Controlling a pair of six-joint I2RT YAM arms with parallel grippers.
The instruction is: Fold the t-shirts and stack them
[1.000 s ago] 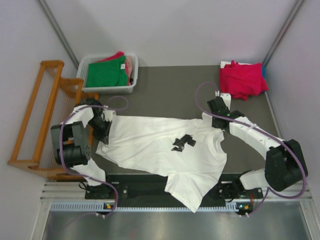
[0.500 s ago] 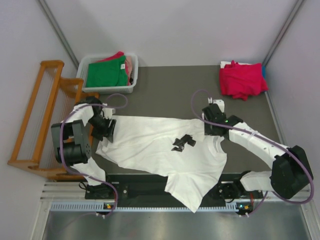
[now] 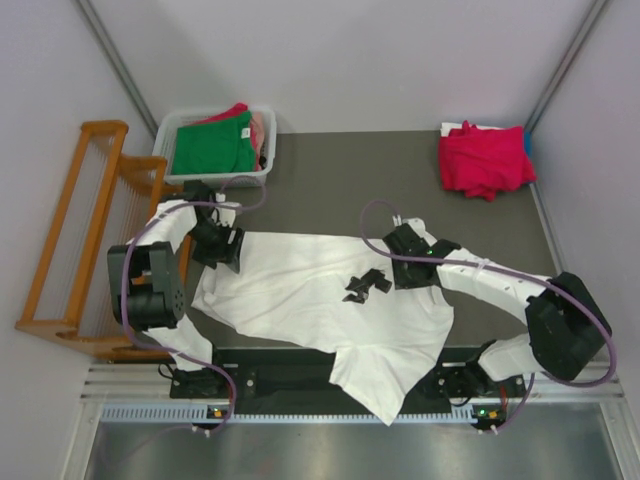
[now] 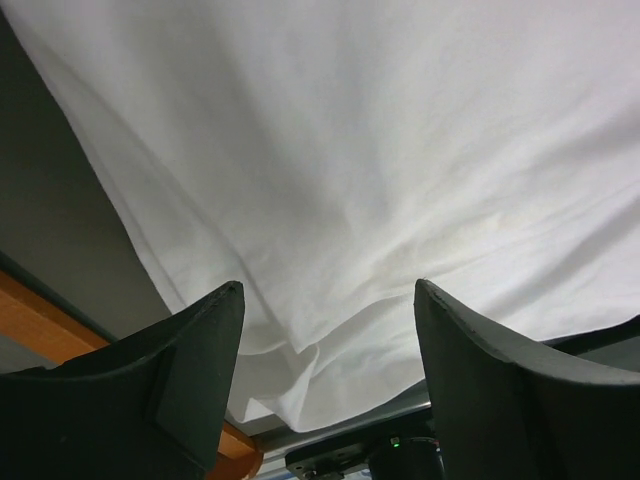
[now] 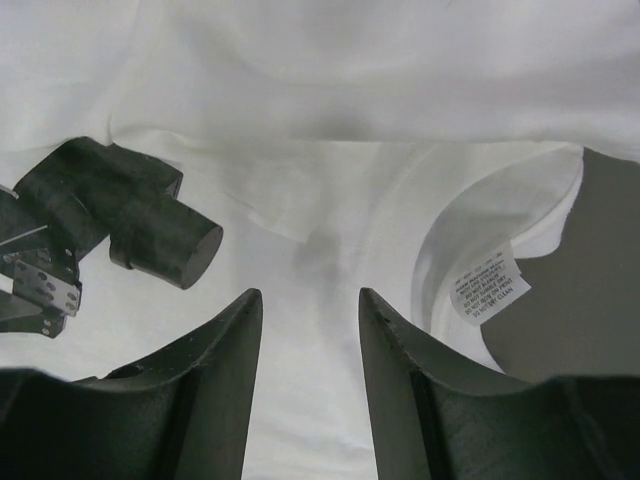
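Pale walls [image 3: 350, 60] enclose a dark grey table [image 3: 340, 180] — a wooden rack [image 3: 104, 129] stands at its left.

1. Top view: bright, even, diffuse overhead light; shadows soft, faint.
2. White t-shirt [image 4: 350, 150] nr blown out in wrist views, creases still readable.
3. Wrist cams: cloth sharp; fingers [image 4: 480, 400] dark, underexposed, slightly soft at edges; no glare.

Shirt [image 3: 300, 290] at the centre of the table [image 3: 330, 185] — bin [image 3: 215, 176] at its far-left corner, pile [image 3: 485, 158] at far right.
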